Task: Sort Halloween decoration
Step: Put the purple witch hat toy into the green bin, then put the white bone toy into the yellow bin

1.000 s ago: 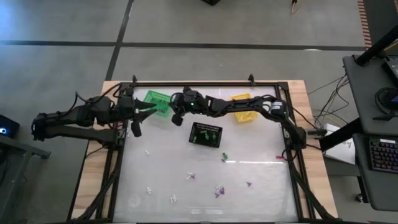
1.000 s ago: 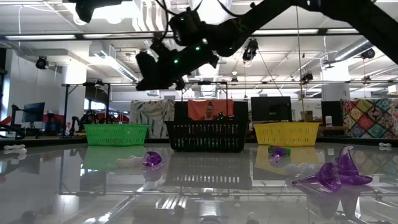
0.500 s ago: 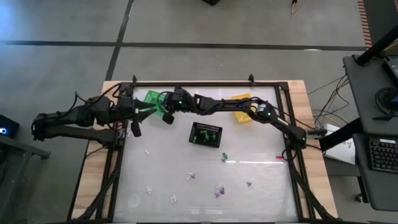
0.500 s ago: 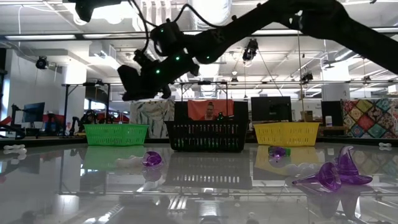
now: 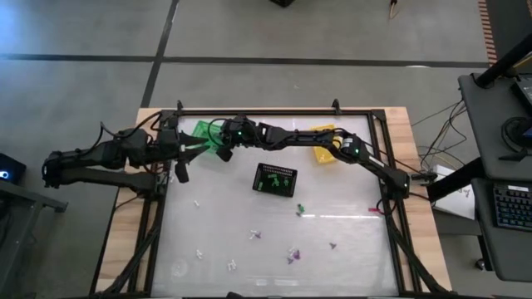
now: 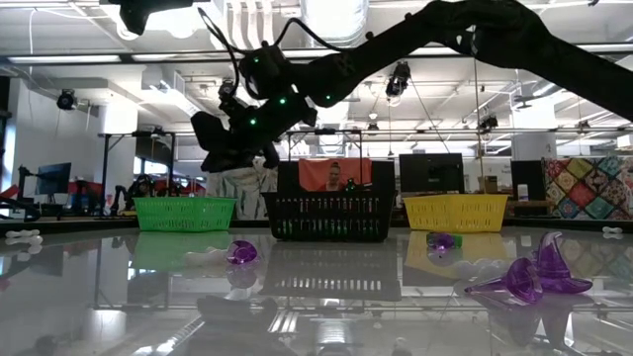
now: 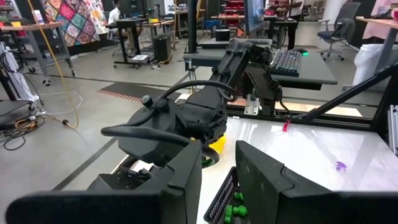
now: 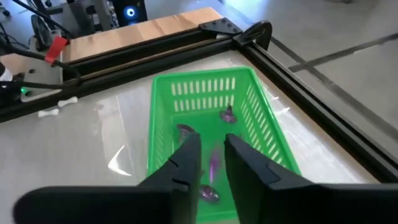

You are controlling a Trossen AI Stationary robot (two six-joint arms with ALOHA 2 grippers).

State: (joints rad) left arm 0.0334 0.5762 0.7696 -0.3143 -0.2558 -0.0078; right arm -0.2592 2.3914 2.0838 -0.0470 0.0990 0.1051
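The right gripper point(image 8: 208, 163) hangs over the green basket point(image 8: 186, 99) at the far left of the table, arm stretched across from the right side. Its fingers point(image 8: 186, 155) stand slightly parted, and a blurred purple streak shows in the gap between them, above the basket floor. Whether that piece is pinched or already falling I cannot tell. Several purple trinkets point(image 8: 227, 114) lie in the green basket below.

The left gripper point(image 5: 202, 144) waits just beside the same basket, at the table's left edge; its fingers point(image 7: 180, 180) stand a little apart with nothing between them.

The rest of the Halloween decoration point(image 5: 291, 253) is scattered over the near half of the glossy table point(image 5: 349, 208): white, purple and green pieces, some singly, others in small clusters. Green pieces point(image 5: 274, 178) sit in the black basket point(image 5: 259, 186) at centre. The yellow basket point(image 5: 322, 154) stands to the right, partly under the arm; its contents cannot be made out.

Assessment of handling: the trinkets appear to be rigid moulded plastic, very light and far smaller than the baskets. On a slick, reflective surface they will likely skid or flip if nudged from one side, so the jaws should close squarely from above. The purple piece point(image 6: 539, 277) nearest the low camera shows a flared base and a thin stem; the stem or the narrow waist looks the best place to pinch. Breakage seems unlikely; loss of grip is the main risk.
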